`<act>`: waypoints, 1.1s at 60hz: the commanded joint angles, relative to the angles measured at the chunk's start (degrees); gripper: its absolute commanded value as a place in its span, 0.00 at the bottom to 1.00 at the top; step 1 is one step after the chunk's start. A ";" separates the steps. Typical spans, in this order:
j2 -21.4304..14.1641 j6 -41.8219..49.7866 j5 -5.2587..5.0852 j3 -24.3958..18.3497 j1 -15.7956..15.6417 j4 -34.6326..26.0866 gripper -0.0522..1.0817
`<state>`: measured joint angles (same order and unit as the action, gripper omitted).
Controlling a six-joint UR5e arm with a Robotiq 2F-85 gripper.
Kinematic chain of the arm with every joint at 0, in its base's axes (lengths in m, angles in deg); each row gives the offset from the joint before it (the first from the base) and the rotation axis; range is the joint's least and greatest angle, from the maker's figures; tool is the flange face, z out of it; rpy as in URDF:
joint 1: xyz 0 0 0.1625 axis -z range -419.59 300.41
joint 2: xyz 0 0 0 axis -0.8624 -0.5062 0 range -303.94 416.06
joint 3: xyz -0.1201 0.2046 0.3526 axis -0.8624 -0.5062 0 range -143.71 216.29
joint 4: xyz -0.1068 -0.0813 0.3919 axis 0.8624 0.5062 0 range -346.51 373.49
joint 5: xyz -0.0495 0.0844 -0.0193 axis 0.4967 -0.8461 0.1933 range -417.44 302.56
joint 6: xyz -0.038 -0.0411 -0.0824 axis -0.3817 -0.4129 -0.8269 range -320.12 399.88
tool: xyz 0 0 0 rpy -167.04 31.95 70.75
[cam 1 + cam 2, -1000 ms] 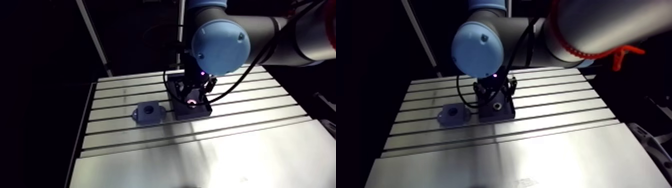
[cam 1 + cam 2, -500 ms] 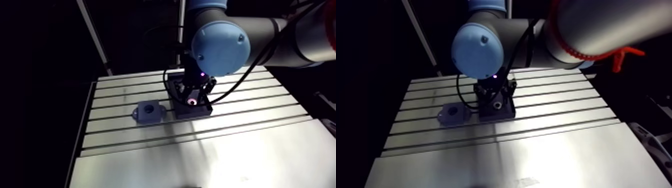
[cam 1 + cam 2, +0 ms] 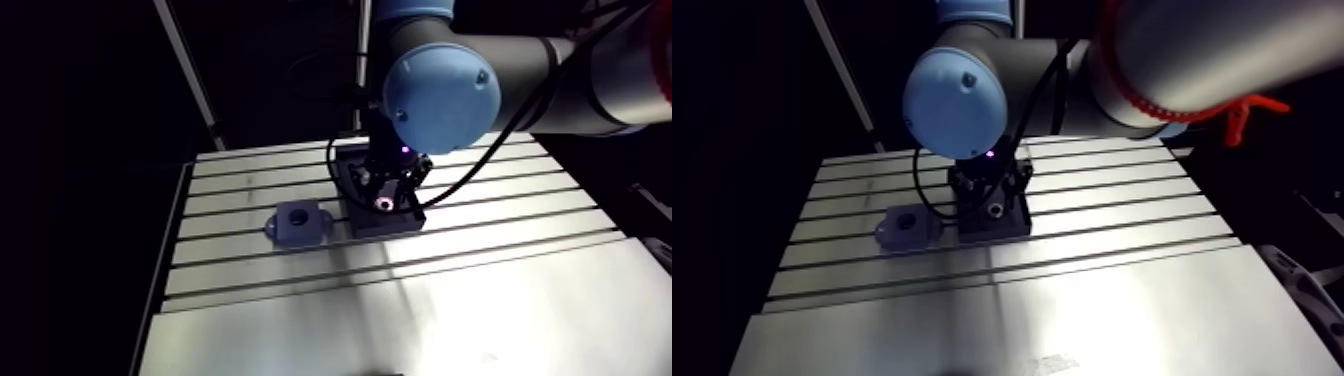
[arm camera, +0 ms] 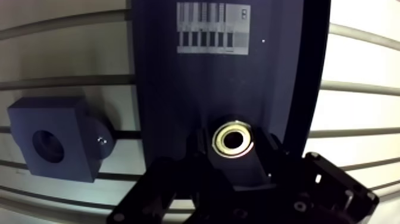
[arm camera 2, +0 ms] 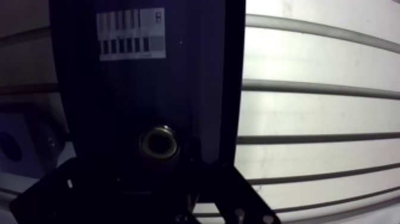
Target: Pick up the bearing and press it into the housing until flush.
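Grasping stage: gripper [image 4: 234, 145] low over the bearing [image 4: 232, 140], which rests on the dark fixture plate [image 4: 286, 71].
Fingers [image 4: 199, 152] stand spread, one on each side of the ring; no pinch evident. Recommended: centre on the ring, close squarely on its outer race, lift straight. Bearing: small bright metal ring, smooth, open bore. Housing [image 4: 50, 140]: matte dark-blue block with a round bore, beside the plate on the slotted aluminium table [image 4: 357, 77].

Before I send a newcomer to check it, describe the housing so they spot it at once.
On the slotted table, look beside the dark plate under the gripper. The housing is the small dark block there, alone in having one round empty bore.
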<state>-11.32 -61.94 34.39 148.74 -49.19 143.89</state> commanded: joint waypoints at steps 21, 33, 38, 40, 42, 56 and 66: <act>0.46 -0.09 0.42 -0.17 0.15 0.00 0.49; 0.46 0.00 0.33 -0.08 0.15 0.00 0.50; 0.45 0.00 0.33 -0.08 0.15 0.00 0.50; 0.38 0.00 0.33 -0.08 0.15 0.00 0.50; 0.37 0.00 0.33 0.00 0.15 0.08 0.50; 0.20 0.00 0.24 -0.08 0.13 0.00 0.55; -0.33 0.00 0.24 -0.25 0.15 -0.25 0.60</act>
<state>-11.22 -61.95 34.65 148.65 -49.07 143.87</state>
